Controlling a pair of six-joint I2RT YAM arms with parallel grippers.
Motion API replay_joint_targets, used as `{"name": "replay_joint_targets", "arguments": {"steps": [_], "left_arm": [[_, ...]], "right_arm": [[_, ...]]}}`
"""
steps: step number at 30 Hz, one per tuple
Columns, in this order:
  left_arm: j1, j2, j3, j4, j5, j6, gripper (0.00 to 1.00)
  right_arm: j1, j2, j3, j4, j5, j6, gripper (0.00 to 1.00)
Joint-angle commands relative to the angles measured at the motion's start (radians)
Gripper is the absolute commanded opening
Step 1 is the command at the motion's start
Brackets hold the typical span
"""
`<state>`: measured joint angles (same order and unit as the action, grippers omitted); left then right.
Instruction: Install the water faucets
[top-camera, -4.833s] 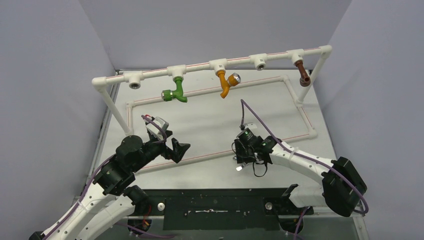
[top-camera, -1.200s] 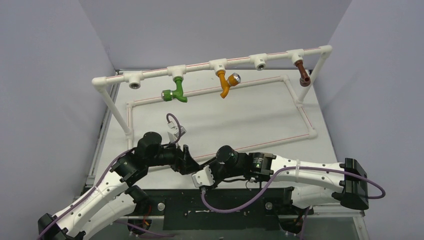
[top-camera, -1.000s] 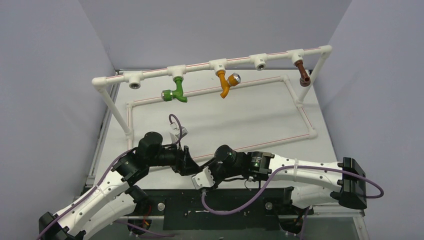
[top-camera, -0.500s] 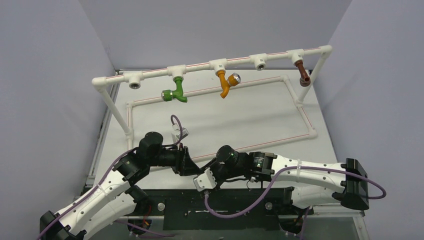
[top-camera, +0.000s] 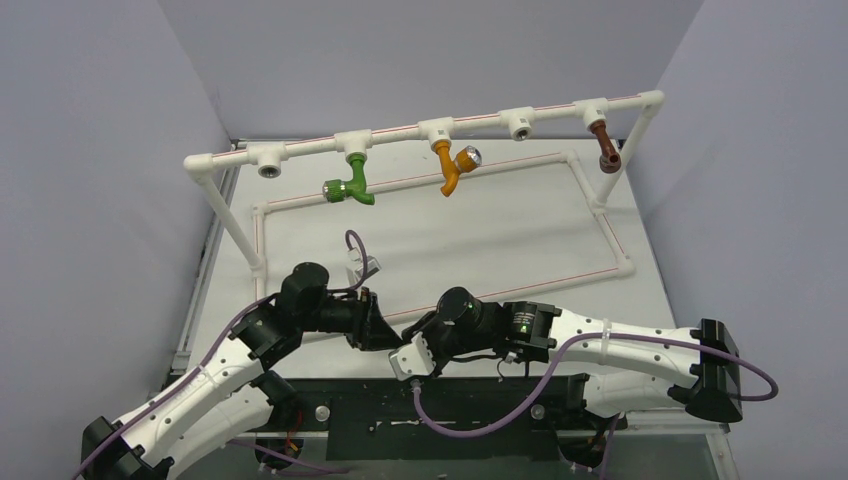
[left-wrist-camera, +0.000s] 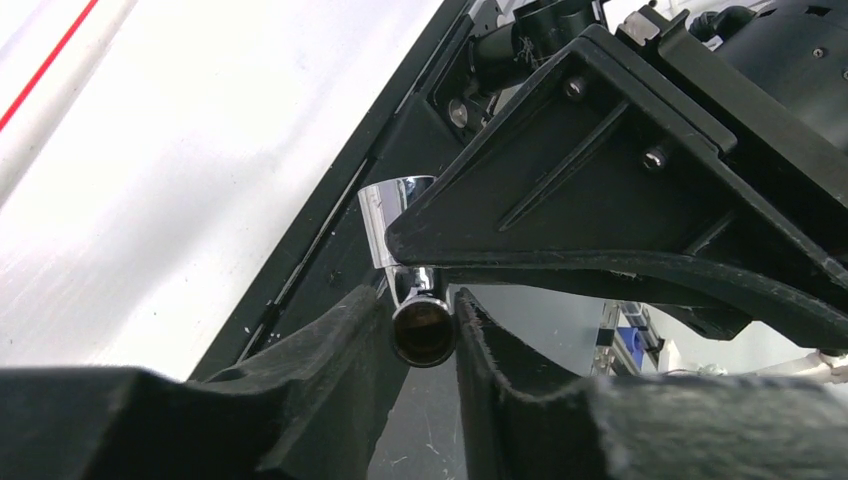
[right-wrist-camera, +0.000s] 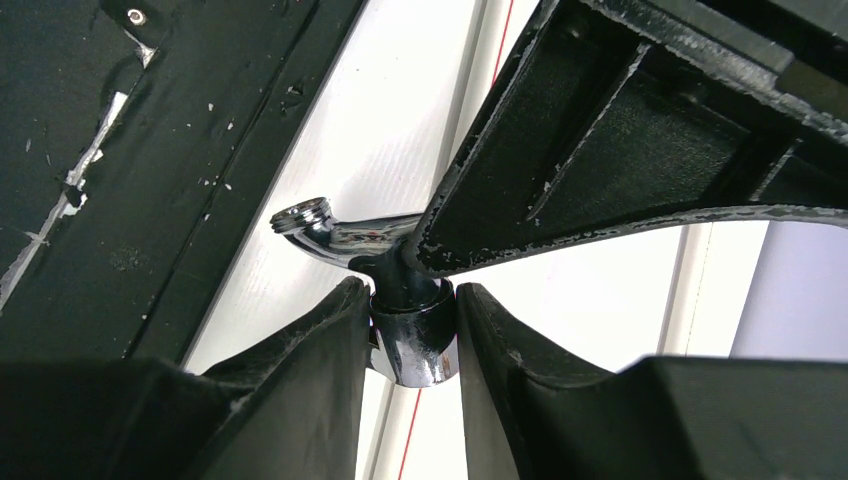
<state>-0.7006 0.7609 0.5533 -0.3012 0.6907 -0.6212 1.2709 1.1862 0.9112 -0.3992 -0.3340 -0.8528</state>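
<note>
Chrome faucet (left-wrist-camera: 398, 225), above the bench's (top-camera: 500, 230) 6 o'clock edge, sits pinched between right fingers (right-wrist-camera: 310, 360) and left fingers (left-wrist-camera: 340, 350) mid-handover; next, the right should release so the left can carry it to the pipe rack (top-camera: 400, 133) at 12 o'clock.

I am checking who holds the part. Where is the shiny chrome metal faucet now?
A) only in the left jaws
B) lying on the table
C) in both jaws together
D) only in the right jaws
C: each wrist view shows the shiny chrome metal faucet clamped, so the left jaws and the right jaws both hold it.
</note>
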Motion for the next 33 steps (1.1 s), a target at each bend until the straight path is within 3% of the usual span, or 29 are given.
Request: {"name": "replay_joint_targets", "arguments": {"steps": [1, 3, 4, 7, 12, 18, 23, 27, 33], "left_arm": [[-0.002, 0.0, -0.004, 0.074, 0.048, -0.001, 0.24], [0.0, 0.001, -0.006, 0.081, 0.05, -0.002, 0.04], [-0.001, 0.005, -0.006, 0.08, 0.048, -0.004, 0.0], [-0.001, 0.01, -0.006, 0.077, 0.038, -0.003, 0.0], [0.003, -0.011, 0.001, 0.064, 0.003, -0.002, 0.0], [0.015, -0.033, 0.004, 0.051, -0.066, -0.002, 0.0], [0.04, -0.063, -0.014, 0.071, -0.121, -0.026, 0.0], [0.047, -0.103, -0.061, 0.158, -0.157, -0.087, 0.0], [0.047, -0.149, -0.101, 0.263, -0.232, -0.148, 0.0]], "right_arm": [[0.01, -0.02, 0.057, 0.044, -0.026, -0.012, 0.0], [0.013, -0.017, 0.061, 0.039, -0.028, -0.012, 0.0], [0.013, -0.017, 0.063, 0.035, -0.028, -0.012, 0.0], [0.014, -0.021, 0.065, 0.037, -0.018, -0.001, 0.01], [0.011, -0.041, 0.059, 0.05, 0.019, 0.057, 0.37], [-0.046, -0.103, 0.03, 0.084, 0.039, 0.181, 0.63], [-0.139, -0.176, -0.004, 0.122, 0.012, 0.337, 0.66], [-0.218, -0.267, -0.12, 0.282, -0.011, 0.546, 0.66], [-0.237, -0.333, -0.229, 0.418, 0.209, 0.943, 0.69]]}}
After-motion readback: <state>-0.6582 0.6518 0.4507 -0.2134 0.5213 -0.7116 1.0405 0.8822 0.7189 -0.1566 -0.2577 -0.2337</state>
